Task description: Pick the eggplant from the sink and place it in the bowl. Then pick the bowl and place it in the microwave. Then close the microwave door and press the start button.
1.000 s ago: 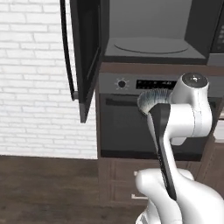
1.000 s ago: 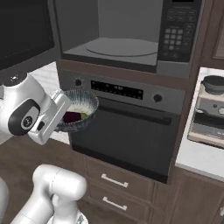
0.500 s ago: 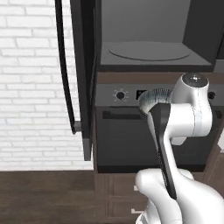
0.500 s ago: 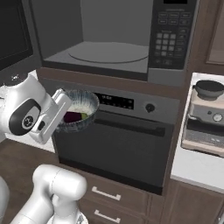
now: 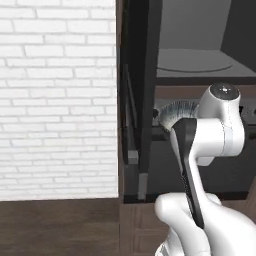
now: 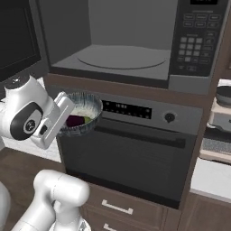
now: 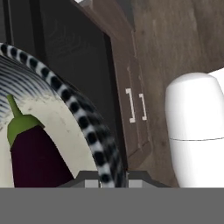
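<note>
The white arm's two-finger gripper (image 6: 63, 104) is clamped tight on the near rim of the wide round bowl (image 6: 82, 113), dark grey and streaked outside with a pale speckled inside. The bowl hangs in the air in front of the oven (image 6: 131, 153), a large black built-in unit with a display and a round knob, level with its control strip. In the hand view the bowl's striped rim (image 7: 83, 118) curves down to the bottom edge where the claw grips it. Inside the bowl lies the small glossy dark purple eggplant (image 7: 37, 155) with its green stem cap, resting on the pale floor just beside the gripped stretch of rim. In the right base view it shows as a dark patch low in the bowl (image 6: 74, 121).

Above the bowl and to its right stands the black built-in microwave (image 6: 194, 49), its grey cavity open and the round glass turntable (image 6: 119, 57) bare. The microwave door (image 5: 142, 90), a flat black panel in a dark frame, is swung out edge-on at the left of the cavity. The bowl sits below the cavity's floor, apart from it.
</note>
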